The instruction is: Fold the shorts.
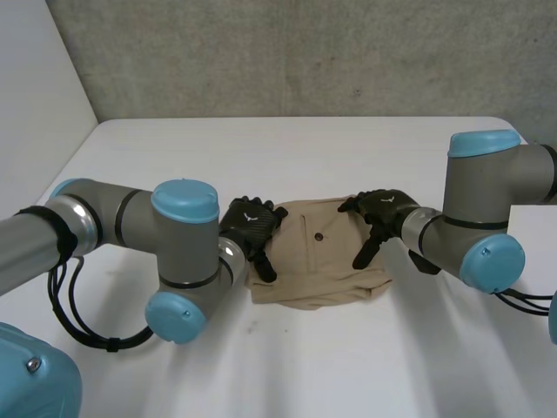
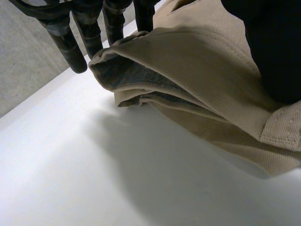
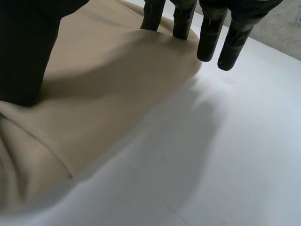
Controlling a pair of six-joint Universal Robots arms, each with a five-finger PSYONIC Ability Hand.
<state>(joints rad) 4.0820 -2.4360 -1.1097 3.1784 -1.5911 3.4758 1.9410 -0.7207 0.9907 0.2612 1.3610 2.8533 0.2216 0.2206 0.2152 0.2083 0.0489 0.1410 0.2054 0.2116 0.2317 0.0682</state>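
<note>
Two grey arms with light-blue caps reached in over a white worktop [image 1: 305, 366], the left arm [image 1: 96, 222] from the left and the right arm [image 1: 487, 209] from the right; between them, about mid-worktop, lay the tan shorts [image 1: 322, 266], already doubled into a compact stack with the folded side near and a pocket seam on the upper face; the left hand [image 1: 250, 224] sat at the left edge of the shorts, its fingers [image 2: 66, 42] straight and spread just past the cloth, its thumb [image 2: 277, 47] resting on the top layer, well apart from them and clamping nothing; at that edge the upper layer stood slightly off the lower ones, showing the grey inner side; the right hand [image 1: 380, 209] sat at the far right corner of the shorts, its fingers [image 3: 209, 42] straight and apart, some reaching beyond the cloth's edge, its thumb [image 3: 23, 52] pressed down on the fabric, likewise gripping nothing; a small dark button [image 1: 320, 236] showed on the top face, between the two hands.
</note>
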